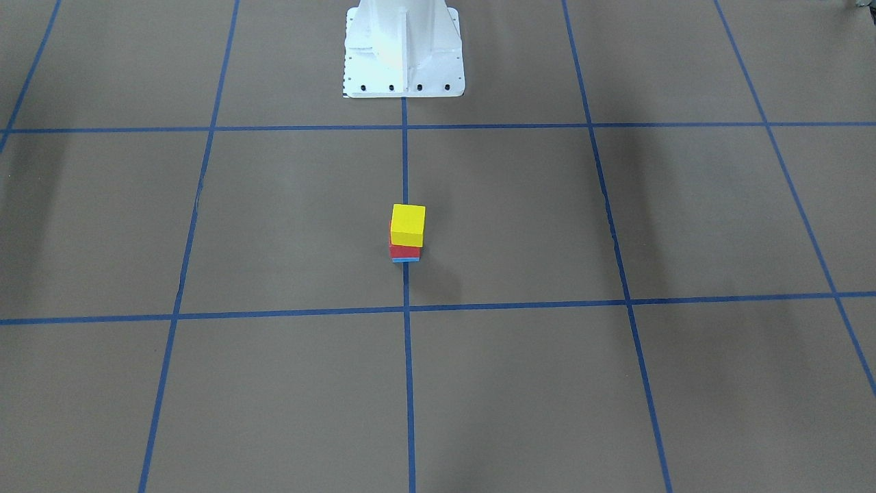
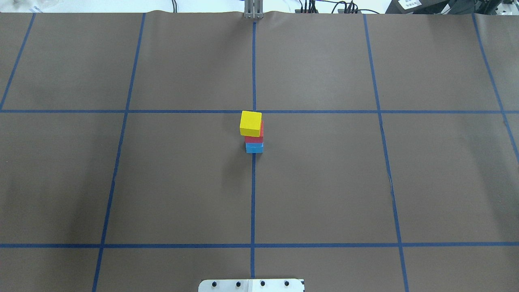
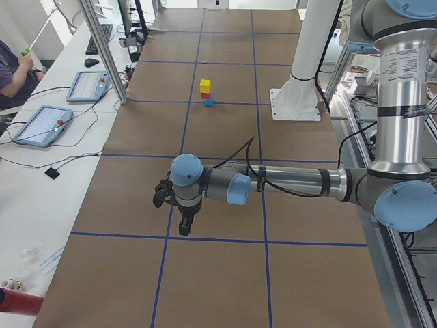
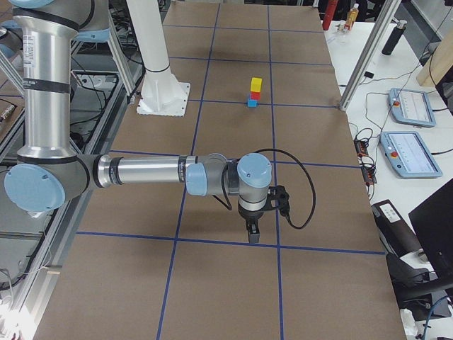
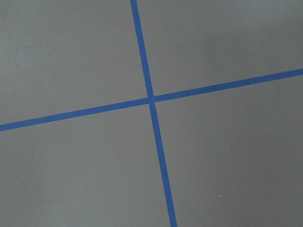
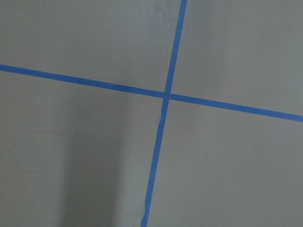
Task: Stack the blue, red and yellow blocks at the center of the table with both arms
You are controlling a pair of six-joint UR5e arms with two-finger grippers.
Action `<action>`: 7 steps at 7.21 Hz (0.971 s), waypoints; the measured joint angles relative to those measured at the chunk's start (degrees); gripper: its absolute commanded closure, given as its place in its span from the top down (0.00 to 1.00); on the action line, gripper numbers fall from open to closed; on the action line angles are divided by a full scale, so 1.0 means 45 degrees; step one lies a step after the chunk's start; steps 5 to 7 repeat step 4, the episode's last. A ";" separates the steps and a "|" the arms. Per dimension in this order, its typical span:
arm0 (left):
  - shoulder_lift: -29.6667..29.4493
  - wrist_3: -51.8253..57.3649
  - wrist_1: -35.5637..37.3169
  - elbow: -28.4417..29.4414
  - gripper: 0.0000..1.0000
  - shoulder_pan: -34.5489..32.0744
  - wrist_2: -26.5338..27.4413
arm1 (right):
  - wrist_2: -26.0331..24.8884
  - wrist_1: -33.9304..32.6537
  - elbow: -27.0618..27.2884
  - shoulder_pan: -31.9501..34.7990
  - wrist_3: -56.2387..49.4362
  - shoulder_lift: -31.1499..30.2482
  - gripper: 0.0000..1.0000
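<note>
Yellow block (image 2: 250, 123) seems to overhang red block (image 2: 254, 139); left tool (image 3: 184, 227), right tool (image 4: 253, 234): grip untellable.

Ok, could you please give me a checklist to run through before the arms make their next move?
1. Order: blue block at the bottom, red block on it, yellow block on top: ok.
2. Place: the three blocks stand on the middle tape line of the table: ok.
3. Squareness: the yellow block looks shifted slightly toward the robot's left over the red block: not ok.
4. Clearance: left pincer and right pincer hang near the table's ends, far from the blocks: ok.
5. Pincers open or shut: they show only in the side views: cannot tell.
</note>
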 measured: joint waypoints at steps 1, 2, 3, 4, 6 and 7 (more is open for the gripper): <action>-0.0003 -0.0001 -0.0005 -0.0036 1.00 -0.0008 0.0006 | -0.0005 0.0047 0.0013 0.0028 -0.0064 -0.0362 1.00; -0.0016 -0.0002 -0.0006 -0.0054 1.00 -0.0020 0.0018 | 0.0017 0.0068 0.0056 0.0096 -0.0115 -0.0601 1.00; -0.0020 -0.0002 -0.0007 -0.0059 1.00 -0.0027 0.0024 | 0.0053 0.0076 0.0094 0.0177 -0.0135 -0.0660 1.00; -0.0012 -0.0002 -0.0007 -0.0061 1.00 -0.0038 0.0026 | 0.0080 0.0078 0.0145 0.0222 -0.0143 -0.0633 1.00; -0.0012 -0.0002 -0.0007 -0.0061 1.00 -0.0038 0.0026 | 0.0080 0.0078 0.0145 0.0222 -0.0143 -0.0633 1.00; -0.0012 -0.0002 -0.0007 -0.0061 1.00 -0.0038 0.0026 | 0.0080 0.0078 0.0145 0.0222 -0.0143 -0.0633 1.00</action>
